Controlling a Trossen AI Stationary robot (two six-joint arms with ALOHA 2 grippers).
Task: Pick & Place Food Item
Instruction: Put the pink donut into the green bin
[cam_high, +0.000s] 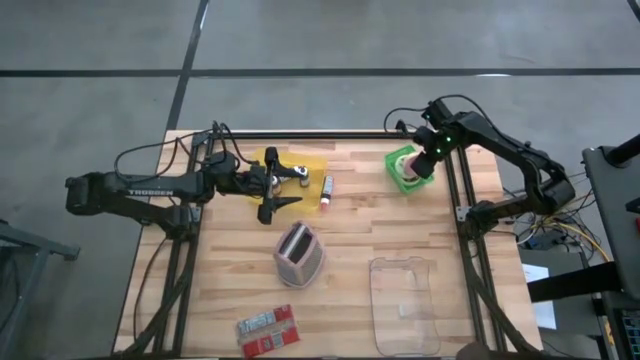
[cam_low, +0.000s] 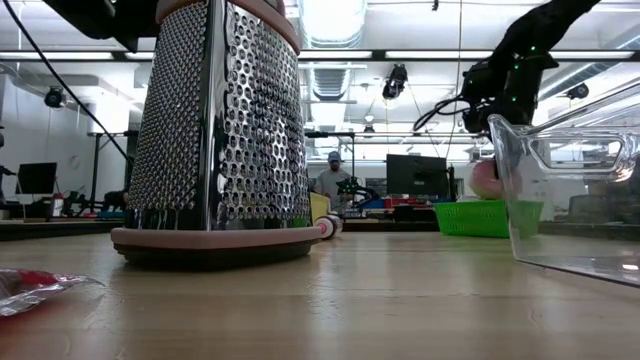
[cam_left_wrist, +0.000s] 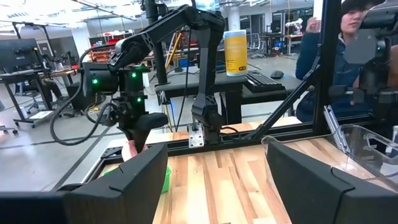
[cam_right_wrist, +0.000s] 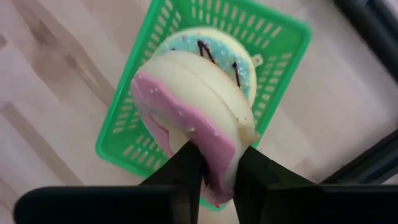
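A pink-frosted doughnut (cam_right_wrist: 193, 118) is in my right gripper (cam_right_wrist: 214, 168), which is shut on it above a green basket (cam_right_wrist: 273, 37) at the table's far right (cam_high: 403, 165). A blue-frosted doughnut (cam_right_wrist: 205, 46) lies in the basket. In the low view the pink doughnut (cam_low: 485, 180) hangs just over the basket (cam_low: 480, 217). My left gripper (cam_high: 285, 190) is open and empty at the far left, over a yellow plate (cam_high: 310, 165). My right gripper pinches the pink doughnut's rim (cam_right_wrist: 217, 158) between its two fingers, one on the pink frosted face and one on the pale underside. The fingers come from above, pointing down. The doughnut stands on edge, lifted clear above the basket.
A metal box grater (cam_high: 298, 252) stands mid-table. A clear plastic container (cam_high: 405, 300) lies at the near right, a red packet (cam_high: 267, 330) at the near left. A small marker-like item (cam_high: 326, 190) lies beside the yellow plate. A person (cam_left_wrist: 348, 56) stands beyond the table.
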